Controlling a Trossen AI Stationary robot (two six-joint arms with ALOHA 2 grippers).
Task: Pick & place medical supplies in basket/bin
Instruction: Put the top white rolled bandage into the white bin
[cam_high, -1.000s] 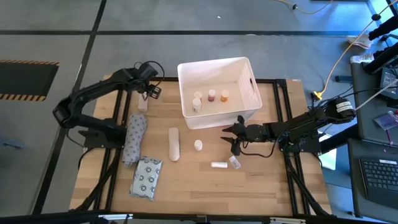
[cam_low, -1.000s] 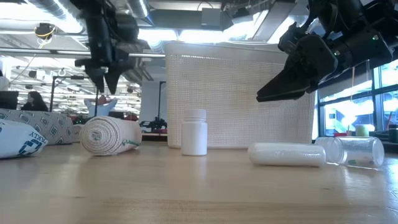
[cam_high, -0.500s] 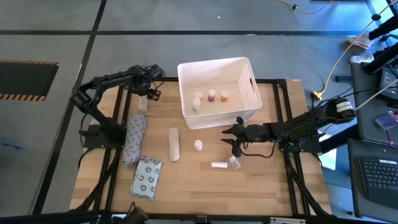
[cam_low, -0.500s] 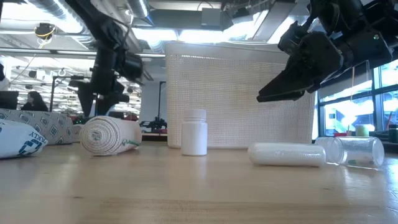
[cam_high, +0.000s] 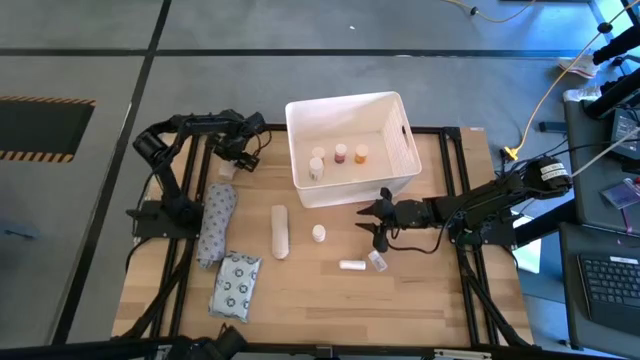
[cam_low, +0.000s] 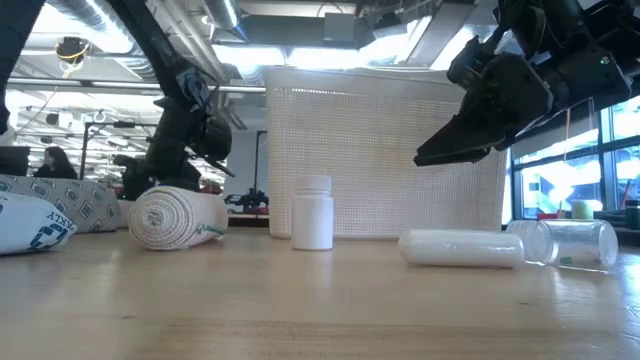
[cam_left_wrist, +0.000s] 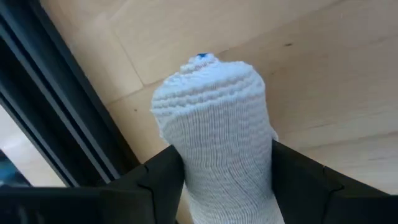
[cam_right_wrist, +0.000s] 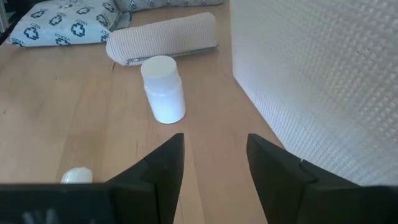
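Note:
A small white woven gauze roll (cam_left_wrist: 211, 112) lies on its side on the wood at the table's far left (cam_high: 227, 170). My left gripper (cam_left_wrist: 221, 171) is low over it (cam_high: 243, 152), open, one finger on each side; whether the fingers touch it, I cannot tell. My right gripper (cam_high: 377, 222) hovers open just in front of the white bin (cam_high: 345, 100), above the table (cam_low: 440, 150). Four small bottles stand inside the bin (cam_high: 340, 155). A white bottle (cam_right_wrist: 163, 90) stands upright on the table (cam_high: 318, 233). Two small tubes (cam_high: 351, 265) lie near the right gripper.
A long beige roll (cam_high: 280, 230), a patterned grey bundle (cam_high: 218, 222) and a flat ring-patterned packet (cam_high: 236, 285) lie left of centre. The bin's mesh wall (cam_right_wrist: 323, 81) stands close beside the right gripper. Black frame rails (cam_left_wrist: 56, 106) run along the table's left edge.
My left gripper has come down toward the small gauze roll at the table's far left, while its arm folded back toward the far edge. The roll has stayed in place.

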